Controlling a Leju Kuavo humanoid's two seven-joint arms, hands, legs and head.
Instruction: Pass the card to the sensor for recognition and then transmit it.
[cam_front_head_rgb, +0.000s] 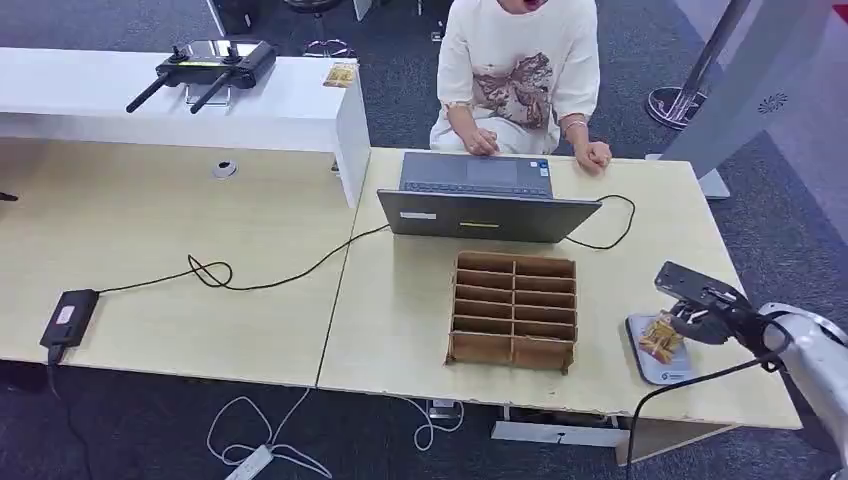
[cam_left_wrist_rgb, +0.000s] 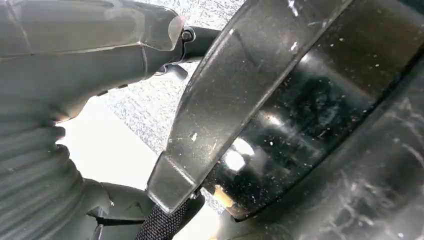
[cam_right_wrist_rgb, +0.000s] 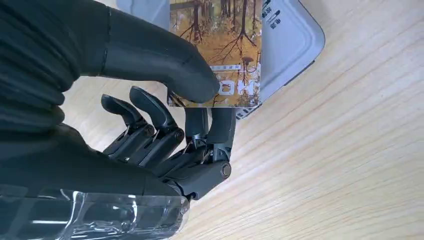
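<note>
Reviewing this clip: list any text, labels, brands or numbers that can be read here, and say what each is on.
None can be read in full.
Card pinched by the right hand: large pale letters, partly under the thumb, and a line of small print; neither is legible.
Grey sensor pad under the card: small dark characters, too small to read.
Laptop lid: white and yellow stickers, blurred.
Small packet on the white counter: print too small.

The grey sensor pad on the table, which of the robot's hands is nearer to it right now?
Right. The right hand is over the sensor pad, pinching the card above it. The left hand hangs by the robot's body over the floor, away from the table.
</note>
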